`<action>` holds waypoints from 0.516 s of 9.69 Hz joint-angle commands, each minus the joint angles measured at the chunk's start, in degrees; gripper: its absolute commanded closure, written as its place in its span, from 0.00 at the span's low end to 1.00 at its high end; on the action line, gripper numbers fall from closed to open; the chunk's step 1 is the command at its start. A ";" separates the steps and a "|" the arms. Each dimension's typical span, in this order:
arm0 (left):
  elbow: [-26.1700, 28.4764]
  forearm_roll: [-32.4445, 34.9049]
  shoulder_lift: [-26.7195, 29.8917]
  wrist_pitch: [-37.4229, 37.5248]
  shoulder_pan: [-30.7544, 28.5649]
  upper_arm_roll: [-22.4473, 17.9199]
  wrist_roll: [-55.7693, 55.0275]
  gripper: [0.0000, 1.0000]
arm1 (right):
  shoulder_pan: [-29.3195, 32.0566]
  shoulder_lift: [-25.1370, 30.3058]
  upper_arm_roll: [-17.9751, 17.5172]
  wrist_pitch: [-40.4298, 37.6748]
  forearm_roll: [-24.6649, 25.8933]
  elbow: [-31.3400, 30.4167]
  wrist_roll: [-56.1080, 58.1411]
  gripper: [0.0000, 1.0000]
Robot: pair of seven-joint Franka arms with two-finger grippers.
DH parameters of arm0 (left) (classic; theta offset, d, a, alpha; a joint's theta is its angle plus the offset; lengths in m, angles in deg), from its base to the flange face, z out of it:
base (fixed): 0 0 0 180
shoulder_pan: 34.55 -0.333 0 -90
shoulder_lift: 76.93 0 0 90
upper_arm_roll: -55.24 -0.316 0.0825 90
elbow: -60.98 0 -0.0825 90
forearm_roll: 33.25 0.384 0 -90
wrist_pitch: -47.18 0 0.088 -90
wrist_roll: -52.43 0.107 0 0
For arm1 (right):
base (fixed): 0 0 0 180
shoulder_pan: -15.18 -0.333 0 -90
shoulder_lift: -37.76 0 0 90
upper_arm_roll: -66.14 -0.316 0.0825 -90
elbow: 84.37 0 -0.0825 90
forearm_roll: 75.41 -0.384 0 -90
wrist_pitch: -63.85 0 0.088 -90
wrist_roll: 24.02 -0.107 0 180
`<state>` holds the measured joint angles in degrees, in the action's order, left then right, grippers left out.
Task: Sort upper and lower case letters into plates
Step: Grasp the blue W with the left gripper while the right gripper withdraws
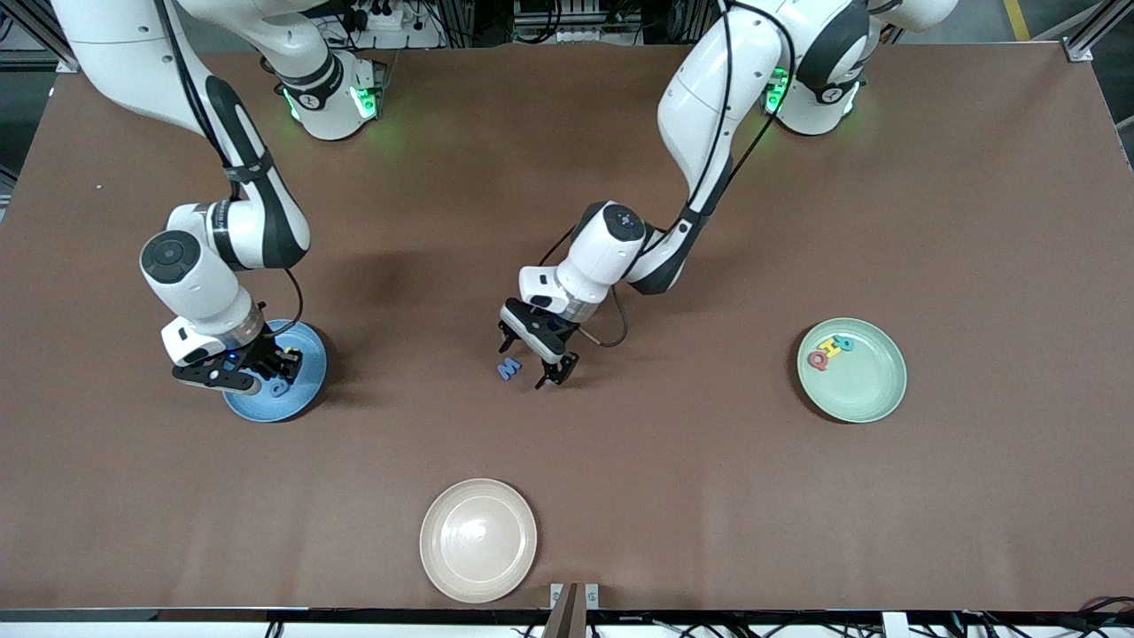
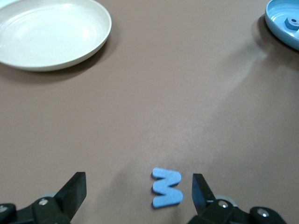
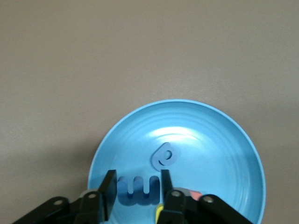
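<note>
- Brown worktop, matte and plain, with wide bare stretches between the three plates and out to all its edges. Dark frame rails and cables sit past the edge by the arm bases.
- Cream-white plate sits close to the worktop edge nearest the front camera and holds nothing.
- Left claw is farther from the front camera than the cream-white plate and low at the worktop. It is released, jaws wide, straddling a flat blue letter that reads M or W. The letter lies closer to one finger than the other, not touching.
- Sky blue plate is farther than the cream-white plate, toward the right arm's end, with free worktop all round its rim.
- Right claw is low over that plate, right at a blue w-shaped letter. I cannot tell whether it is gripped or let go.
- A blue e lies flat mid-plate. A yellow piece and a red piece are partly hidden under the claw.
- Pale green plate is farther than the cream-white plate, toward the left arm's end. A red Q, a yellow letter and a teal letter are bunched at its rim.
</note>
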<state>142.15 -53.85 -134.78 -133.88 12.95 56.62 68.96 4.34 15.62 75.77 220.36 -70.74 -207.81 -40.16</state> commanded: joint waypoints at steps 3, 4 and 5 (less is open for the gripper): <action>-5.05 -0.41 -5.94 -3.32 4.09 -3.93 -1.33 0.00 | 4.22 4.01 -2.23 -0.50 1.13 -3.46 6.78 0.00; -4.79 -0.32 -6.56 -4.72 4.36 -3.93 -1.24 0.02 | 6.51 6.03 -3.20 -0.94 1.04 -4.43 10.65 0.00; -4.88 -0.14 -8.05 -5.17 4.45 -4.10 -1.15 0.07 | 7.06 7.97 -3.21 -3.99 1.13 -4.53 12.26 0.00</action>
<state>139.38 -53.85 -139.86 -137.21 16.45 53.62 68.22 8.69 18.32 74.27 219.34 -70.69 -209.61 -30.78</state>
